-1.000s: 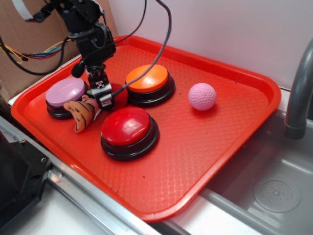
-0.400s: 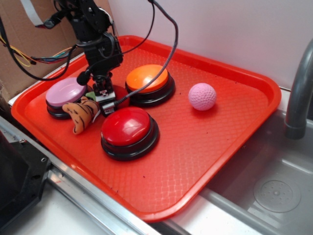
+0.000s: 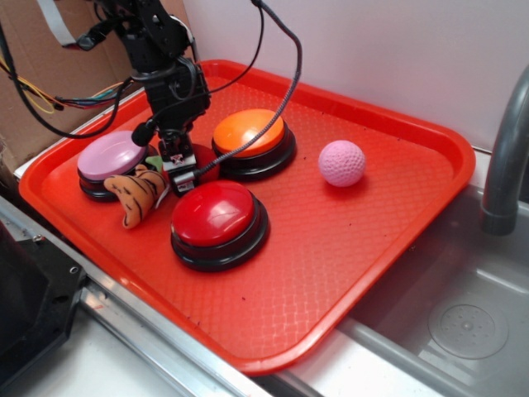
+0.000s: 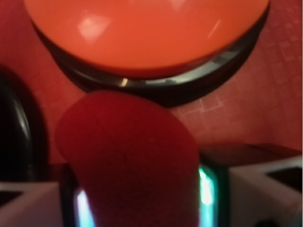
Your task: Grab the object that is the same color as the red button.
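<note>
My pincer [image 3: 179, 168] is down on the tray [image 3: 397, 248], in the gap between the three buttons. In the wrist view the red plush ball [image 4: 128, 161] fills the space between my two fingers [image 4: 255, 189], both pads pressed up against its sides, so I am clenched on the ball. From the exterior view the ball [image 3: 201, 154] is mostly hidden behind my fingers, only a sliver of red showing; whether it is touching the tray surface I cannot tell.

The red button [image 3: 219, 213] sits just in front of my pincer, toward the tray's near edge, glossy dome on a black base. The orange button [image 3: 250, 134] is just beyond the ball, its black rim close to the plush in the wrist view [image 4: 147, 42]. The pink-domed button [image 3: 112, 157] is just beside me on the other side. The striped tiger plush [image 3: 137, 193] lies against that button's base, near my fingers. A small green bit [image 3: 154, 162] shows beside the tiger.

The dimpled pink ball [image 3: 341, 163] rests well apart, past the orange button. A sink [image 3: 463, 314] and grey faucet [image 3: 504, 165] flank the tray's right side in the exterior view.
</note>
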You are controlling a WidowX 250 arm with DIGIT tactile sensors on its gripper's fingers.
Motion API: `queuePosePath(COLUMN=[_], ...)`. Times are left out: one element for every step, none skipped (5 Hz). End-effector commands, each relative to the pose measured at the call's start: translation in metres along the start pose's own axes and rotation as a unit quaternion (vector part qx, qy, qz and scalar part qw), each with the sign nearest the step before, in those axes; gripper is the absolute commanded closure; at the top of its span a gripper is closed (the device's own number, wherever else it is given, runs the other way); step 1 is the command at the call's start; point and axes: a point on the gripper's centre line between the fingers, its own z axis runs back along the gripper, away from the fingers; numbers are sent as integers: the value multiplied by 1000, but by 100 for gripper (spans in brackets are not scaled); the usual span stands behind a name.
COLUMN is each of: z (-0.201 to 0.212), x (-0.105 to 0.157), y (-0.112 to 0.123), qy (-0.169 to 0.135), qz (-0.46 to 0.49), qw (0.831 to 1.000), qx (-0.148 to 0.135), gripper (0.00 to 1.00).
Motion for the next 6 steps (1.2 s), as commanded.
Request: queuePosePath(z=[50, 91, 139, 167, 188, 185], x=[6, -1, -8, -12, -11, -9], y=[6, 6, 12, 20, 19, 20], qy=[-40, -52, -32, -21, -43, -37], qz=[65, 145, 265, 328, 358, 362], qw=[997, 987, 961, 943, 930, 927], qx=[24, 47, 73, 58, 70, 91], gripper=[100, 100, 100, 100, 100, 100])
